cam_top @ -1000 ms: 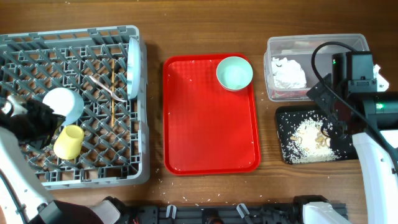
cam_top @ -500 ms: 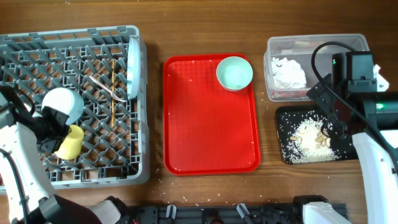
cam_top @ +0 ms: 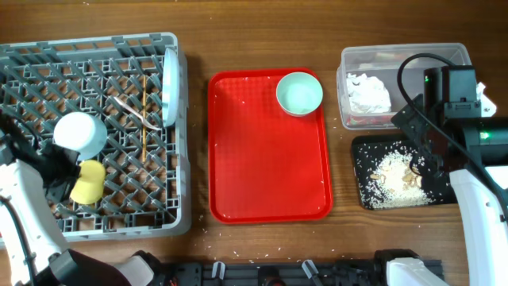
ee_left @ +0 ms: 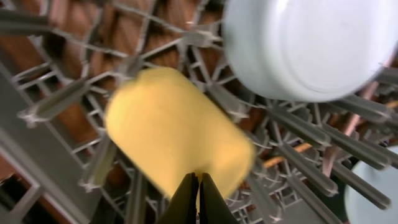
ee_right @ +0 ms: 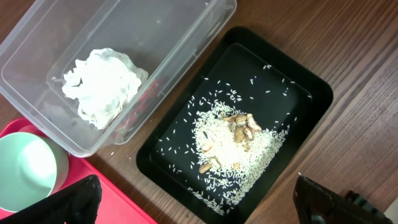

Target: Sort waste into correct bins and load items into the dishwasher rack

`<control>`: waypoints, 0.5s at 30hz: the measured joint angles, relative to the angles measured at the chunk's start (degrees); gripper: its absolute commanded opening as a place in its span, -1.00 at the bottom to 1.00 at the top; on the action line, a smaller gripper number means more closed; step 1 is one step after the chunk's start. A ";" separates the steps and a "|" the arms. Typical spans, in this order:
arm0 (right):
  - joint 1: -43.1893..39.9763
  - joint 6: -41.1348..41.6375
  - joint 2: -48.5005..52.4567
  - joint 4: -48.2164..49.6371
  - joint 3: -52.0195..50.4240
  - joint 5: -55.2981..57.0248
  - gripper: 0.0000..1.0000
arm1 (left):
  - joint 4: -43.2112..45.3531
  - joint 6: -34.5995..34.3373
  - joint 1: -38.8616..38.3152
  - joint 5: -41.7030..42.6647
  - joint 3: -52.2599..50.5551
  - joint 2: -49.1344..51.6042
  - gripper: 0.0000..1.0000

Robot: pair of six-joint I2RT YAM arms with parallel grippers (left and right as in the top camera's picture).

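The yellow-green cup (cam_top: pixel 87 183) lies tilted in the grey dishwasher rack (cam_top: pixel 119 48), below an upturned pale blue bowl (cam_top: pixel 79 133). My left gripper (cam_top: pixel 62 179) is at the cup's left side. In the left wrist view its jaws (ee_left: pixel 199 179) are pinched together at the edge of the blurred cup (ee_left: pixel 174 130). The plate (cam_top: pixel 170 87) stands on edge at the rack's right side, with the chopsticks (cam_top: pixel 143 111) beside it. A second bowl (cam_top: pixel 299 93) sits on the red tray (cam_top: pixel 270 175). My right gripper (ee_right: pixel 196 202) is open and empty above the black tray (ee_right: pixel 305 93).
The clear tub (cam_top: pixel 405 56) holds the crumpled napkin (ee_right: pixel 102 87) with a red scrap (ee_right: pixel 144 102) under it. Rice and beige scraps (ee_right: pixel 233 146) lie in the black tray. Stray rice grains dot the table near the front edge.
My left arm has swung down and toward the front over the rack. The cup has tipped and turned with it. The upturned bowl has not moved. The right arm has not moved.
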 measured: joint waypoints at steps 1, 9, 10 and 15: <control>0.00 -0.02 0.00 -0.02 0.00 0.00 0.99 | -0.63 -0.46 1.60 -0.52 -0.13 0.02 -0.92; 0.00 0.00 0.00 -0.02 0.00 0.00 0.99 | -1.27 -0.31 5.88 3.80 -0.28 -0.66 -0.92; 0.00 0.00 0.00 -0.02 0.00 0.00 0.99 | -0.44 1.07 5.95 7.30 -0.35 -2.05 -0.92; 0.00 -0.02 0.00 -0.02 0.00 0.00 0.99 | 1.27 4.22 3.87 15.08 -0.37 -7.82 -0.92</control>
